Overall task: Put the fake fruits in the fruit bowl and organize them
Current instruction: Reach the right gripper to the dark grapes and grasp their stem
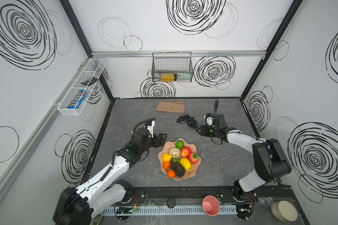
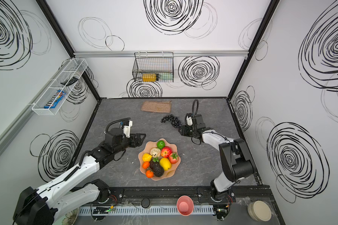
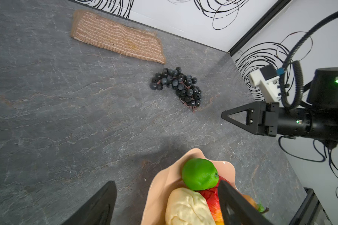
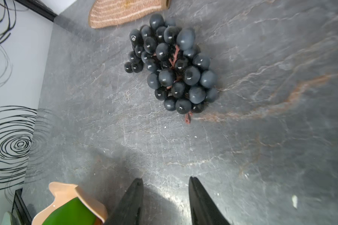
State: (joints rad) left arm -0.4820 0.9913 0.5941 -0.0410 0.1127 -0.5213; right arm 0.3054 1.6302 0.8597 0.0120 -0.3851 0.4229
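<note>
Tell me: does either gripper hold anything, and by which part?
Nothing is held. Left gripper and right gripper are both empty; the grape bunch lies free.

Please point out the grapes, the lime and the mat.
grapes (image 4: 176, 66), right wrist view, middle of the bunch.
lime (image 3: 200, 174), left wrist view, middle of its skin.
mat (image 1: 170, 106), in a top view, its middle.

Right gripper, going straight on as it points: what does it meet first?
Probably the grape bunch, lying on the table straight ahead of the right gripper with nothing between. Its height is unclear, so it could touch the table first.
</note>
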